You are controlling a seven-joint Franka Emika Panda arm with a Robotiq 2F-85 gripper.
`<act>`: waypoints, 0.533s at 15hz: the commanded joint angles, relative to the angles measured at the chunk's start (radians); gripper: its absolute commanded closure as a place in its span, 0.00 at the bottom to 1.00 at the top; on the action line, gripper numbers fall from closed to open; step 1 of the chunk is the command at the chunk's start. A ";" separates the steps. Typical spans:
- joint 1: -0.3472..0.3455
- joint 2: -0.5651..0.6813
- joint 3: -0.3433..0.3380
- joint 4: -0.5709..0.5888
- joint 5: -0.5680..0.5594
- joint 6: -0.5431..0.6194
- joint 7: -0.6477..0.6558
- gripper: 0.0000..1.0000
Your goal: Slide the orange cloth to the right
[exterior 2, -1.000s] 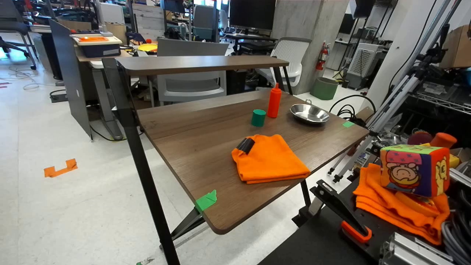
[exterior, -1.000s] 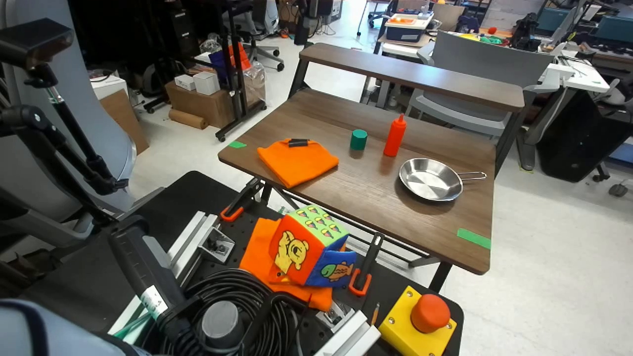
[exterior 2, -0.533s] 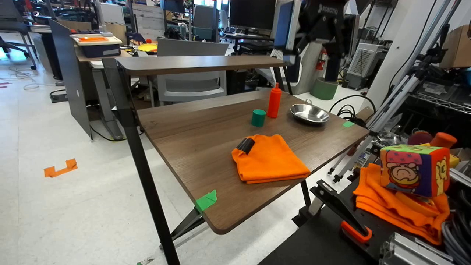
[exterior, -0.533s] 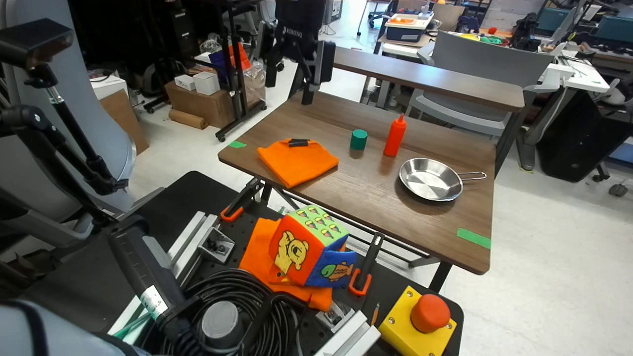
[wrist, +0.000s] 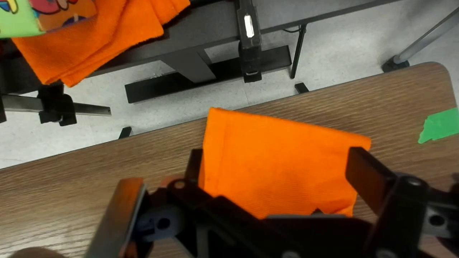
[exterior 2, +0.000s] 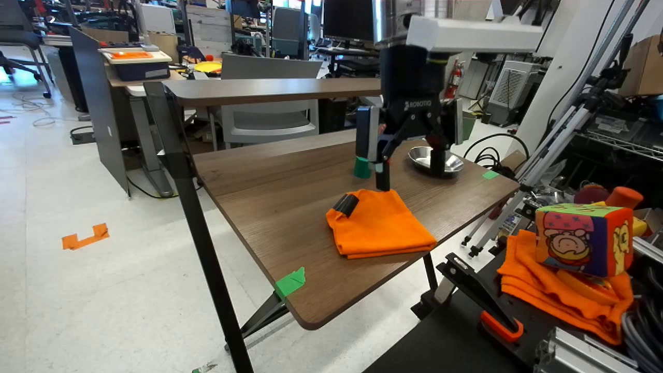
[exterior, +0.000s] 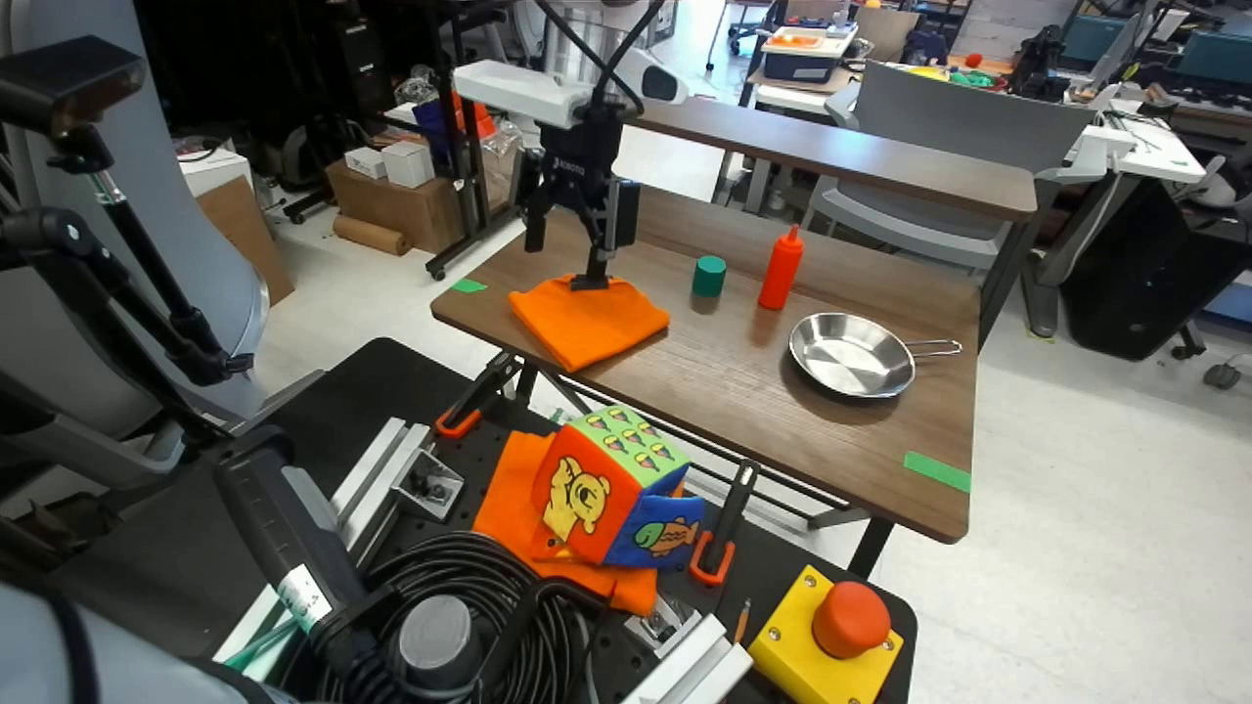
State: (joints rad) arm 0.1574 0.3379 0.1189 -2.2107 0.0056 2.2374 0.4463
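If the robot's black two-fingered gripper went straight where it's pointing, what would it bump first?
The black two-fingered gripper points down, so probably the flat, folded bright-orange cloth. Height is hard to judge, though, and part of it might land on the brown wood-grained table beside the cloth instead.

The orange cloth (exterior 2: 380,228) is plain and bright, folded into a roughly square stack whose layers show along one side. A dark patch (exterior 2: 346,204) sits on another edge of it. The cloth lies flat on the tabletop (exterior 2: 259,181), toward one short end, skewed to the tabletop's long edge, one corner reaching that edge.
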 commanded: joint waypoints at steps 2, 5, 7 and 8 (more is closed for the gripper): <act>0.063 0.132 -0.050 0.098 -0.035 0.064 0.086 0.00; 0.099 0.191 -0.075 0.139 -0.043 0.112 0.120 0.00; 0.116 0.237 -0.090 0.168 -0.038 0.133 0.134 0.00; 0.125 0.262 -0.099 0.184 -0.039 0.132 0.142 0.00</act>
State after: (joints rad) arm 0.2443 0.5241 0.0546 -2.0872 -0.0128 2.3488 0.5469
